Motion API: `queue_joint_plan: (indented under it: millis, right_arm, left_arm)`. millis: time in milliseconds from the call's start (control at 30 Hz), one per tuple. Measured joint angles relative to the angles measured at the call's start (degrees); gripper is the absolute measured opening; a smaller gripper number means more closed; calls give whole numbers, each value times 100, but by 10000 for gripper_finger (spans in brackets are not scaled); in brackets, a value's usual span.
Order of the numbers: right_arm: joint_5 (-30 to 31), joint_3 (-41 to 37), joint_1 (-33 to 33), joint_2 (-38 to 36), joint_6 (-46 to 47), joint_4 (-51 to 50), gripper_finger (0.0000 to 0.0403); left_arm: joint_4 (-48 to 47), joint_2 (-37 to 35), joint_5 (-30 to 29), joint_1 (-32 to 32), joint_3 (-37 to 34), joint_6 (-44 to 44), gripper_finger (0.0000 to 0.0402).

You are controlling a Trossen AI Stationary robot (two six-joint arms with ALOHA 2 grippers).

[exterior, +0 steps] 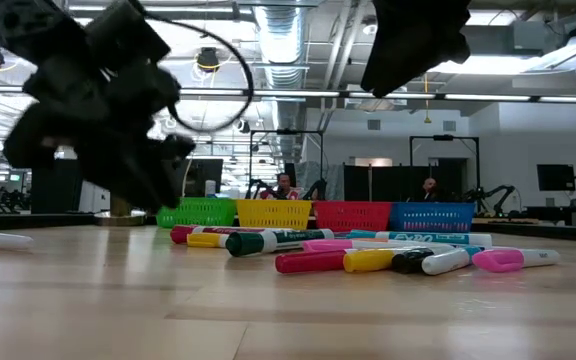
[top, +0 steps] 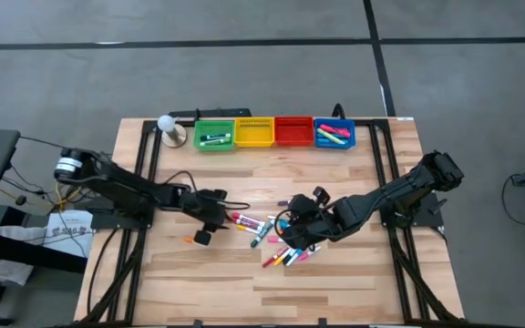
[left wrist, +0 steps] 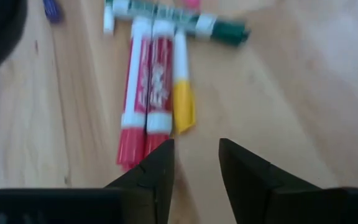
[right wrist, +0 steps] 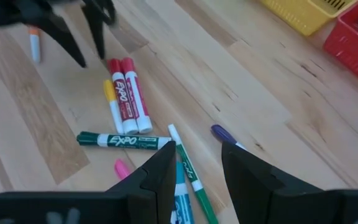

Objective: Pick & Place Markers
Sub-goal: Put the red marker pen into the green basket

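A: Where is the left gripper (left wrist: 194, 155), and how are its fingers?

B: Low over the pale wooden plank table (top: 335, 282), left of centre. Its dark fingers stand a narrow gap apart with nothing between them, their tips just short of two red-capped white marker pens (left wrist: 145, 93) lying side by side, with a yellow-capped one (left wrist: 183, 81) touching them.

A: And the right gripper (right wrist: 197, 158)?

B: Right of centre, over the main scatter of short capped marker pens (top: 281, 241). Fingers partly apart, holding nothing. Past them lie a green-capped marker (right wrist: 126, 141) and a purple one (right wrist: 221, 132).

A: Any marker away from that heap?

B: A lone orange-capped one (top: 190, 240) sits well apart, left of the left gripper.

A: What lines the far edge?

B: Four small plastic bins in a row: green (top: 213, 134), yellow (top: 253, 132), red (top: 293, 131) and blue (top: 334, 134). Markers lie in the green and blue ones. A pale round knob on a disc (top: 170, 128) stands beside the green bin.

A: And the room?

B: Grey floor around the table, crossed by dark lines. Level across the table: an open hall with ceiling ducts (exterior: 298, 30), hanging lights, dark screens, and two people (exterior: 286, 186) seated far behind the bins.
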Motion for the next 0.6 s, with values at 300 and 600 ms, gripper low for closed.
queue_joint_plan:
  millis: [300, 600]
  right_arm:
    - [-4, 0, 0, 0, 45, 232, 118]
    - [-23, 0, 42, -2, 106, 237, 118]
  left_arm:
    - [403, 655, -142, 55, 8, -178, 118]
    - [425, 64, -642, 56, -4, 186, 117]
